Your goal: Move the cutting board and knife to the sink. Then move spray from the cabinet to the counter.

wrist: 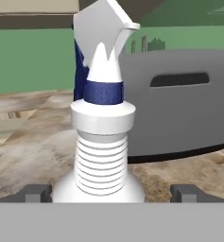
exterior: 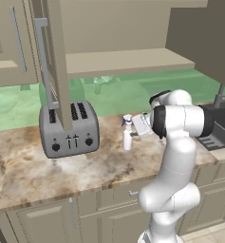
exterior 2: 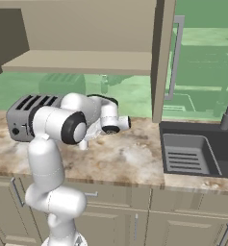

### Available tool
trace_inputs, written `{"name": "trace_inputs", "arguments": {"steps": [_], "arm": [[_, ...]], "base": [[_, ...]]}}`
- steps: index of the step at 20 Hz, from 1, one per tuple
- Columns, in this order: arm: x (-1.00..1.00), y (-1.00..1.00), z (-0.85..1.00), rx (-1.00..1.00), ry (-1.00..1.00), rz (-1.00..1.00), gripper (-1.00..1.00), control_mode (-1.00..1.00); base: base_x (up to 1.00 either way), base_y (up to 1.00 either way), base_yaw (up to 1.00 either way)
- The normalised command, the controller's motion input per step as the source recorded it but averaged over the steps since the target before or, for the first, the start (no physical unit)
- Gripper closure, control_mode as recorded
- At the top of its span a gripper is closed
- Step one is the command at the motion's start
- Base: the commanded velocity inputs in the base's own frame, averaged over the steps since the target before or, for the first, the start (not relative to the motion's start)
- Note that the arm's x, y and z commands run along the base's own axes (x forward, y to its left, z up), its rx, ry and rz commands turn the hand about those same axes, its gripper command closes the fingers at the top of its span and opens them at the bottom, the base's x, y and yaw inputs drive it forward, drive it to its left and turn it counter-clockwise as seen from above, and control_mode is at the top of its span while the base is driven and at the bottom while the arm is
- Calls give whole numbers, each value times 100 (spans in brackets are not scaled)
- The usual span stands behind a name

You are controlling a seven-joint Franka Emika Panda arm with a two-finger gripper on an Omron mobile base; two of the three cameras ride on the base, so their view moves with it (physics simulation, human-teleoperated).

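Spray point(exterior: 127, 137): upright on counter point(exterior: 47, 175), right of toaster point(exterior: 69, 129). Gripper point(wrist: 111, 193): fingers spread wide either side of bottle, gripping nothing.

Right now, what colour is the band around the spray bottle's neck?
Dark blue, on an otherwise white spray bottle. The hand view shows it best.

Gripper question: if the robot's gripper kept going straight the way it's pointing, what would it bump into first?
Probably the spray. It stands on the counter right between the open gripper's fingertips. The toaster sits farther behind.
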Motion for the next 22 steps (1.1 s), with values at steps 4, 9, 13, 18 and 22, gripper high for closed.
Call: {"name": "trace_inputs", "arguments": {"steps": [4, 9, 13, 18, 22], "arm": [[0, -17, 0, 3, -4, 0, -100, -100], [-2, -15, 6, 3, -5, 0, -100, -100], [-9, -11, 13, 1, -6, 0, -100, -100], [-15, -11, 15, 0, -4, 0, -100, -100], [-26, -10, 14, 0, -4, -1, -100, -100]], "base": [[0, 0, 0], [0, 0, 0], [0, 0, 0], [0, 0, 0], [0, 0, 0]]}}
